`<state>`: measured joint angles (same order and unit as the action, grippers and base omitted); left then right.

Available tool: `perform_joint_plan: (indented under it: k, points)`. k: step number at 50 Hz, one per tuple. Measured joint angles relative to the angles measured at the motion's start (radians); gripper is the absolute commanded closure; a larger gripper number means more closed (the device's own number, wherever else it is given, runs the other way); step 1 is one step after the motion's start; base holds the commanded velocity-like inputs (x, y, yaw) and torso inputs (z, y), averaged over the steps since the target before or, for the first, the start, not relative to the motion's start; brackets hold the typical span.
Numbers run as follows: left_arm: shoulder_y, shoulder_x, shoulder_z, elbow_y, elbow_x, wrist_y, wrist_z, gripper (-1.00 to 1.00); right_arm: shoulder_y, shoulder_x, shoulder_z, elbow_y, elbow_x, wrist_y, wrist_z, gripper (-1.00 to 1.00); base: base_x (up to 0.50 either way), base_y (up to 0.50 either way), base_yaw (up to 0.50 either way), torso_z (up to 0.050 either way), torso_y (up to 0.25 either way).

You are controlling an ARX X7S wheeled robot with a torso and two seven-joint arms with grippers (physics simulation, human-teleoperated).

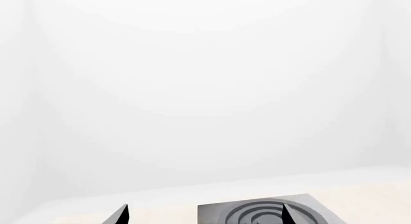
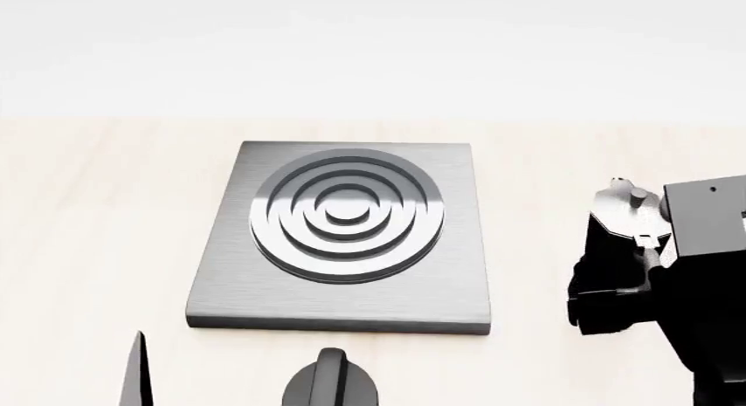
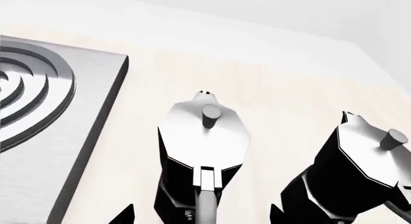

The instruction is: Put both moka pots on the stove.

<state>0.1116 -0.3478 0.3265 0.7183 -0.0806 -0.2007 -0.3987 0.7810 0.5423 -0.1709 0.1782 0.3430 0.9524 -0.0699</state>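
Observation:
The stove [image 2: 349, 236], a grey square plate with ring burner, lies mid-table with nothing on it. One moka pot [image 2: 618, 218] stands to its right, partly behind my right arm. In the right wrist view two moka pots stand side by side: one [image 3: 204, 137] straight ahead and another [image 3: 356, 161] beside it. My right gripper [image 3: 202, 215] is open, its black fingertips wide apart on either side of the nearer pot's handle, not touching it. My left gripper [image 1: 205, 217] is open and holds nothing, near the stove [image 1: 257, 210].
A low round black knob [image 2: 332, 384] sits just in front of the stove's near edge. One left finger [image 2: 138, 375] shows at the front left. The pale wooden table [image 2: 93, 214] ends at a white wall behind.

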Motion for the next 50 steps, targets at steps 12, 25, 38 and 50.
perform_joint_plan:
  k: [12, 25, 38, 50]
  points:
    - [0.0, -0.003, 0.008, 0.001, 0.0, 0.0, -0.004, -1.0, -0.001, -0.011, -0.009, 0.074, -0.012, -0.05, -0.008, -1.0, 0.0, 0.0, 0.0, 0.0, 0.0]
    - [-0.002, -0.007, 0.014, -0.002, 0.0, 0.002, -0.008, -1.0, 0.004, -0.025, -0.019, 0.144, -0.024, -0.099, -0.013, -1.0, 0.0, 0.0, 0.0, 0.0, 0.0]
    - [-0.005, -0.009, 0.022, -0.007, -0.001, 0.005, -0.01, -1.0, 0.009, -0.037, -0.025, 0.197, -0.033, -0.137, -0.016, -1.0, 0.0, 0.0, 0.0, 0.0, 0.0]
    - [-0.008, -0.011, 0.028, -0.01, -0.002, 0.006, -0.013, -1.0, 0.009, -0.047, -0.027, 0.233, -0.013, -0.166, -0.018, 1.0, 0.0, 0.0, 0.0, 0.0, 0.0]
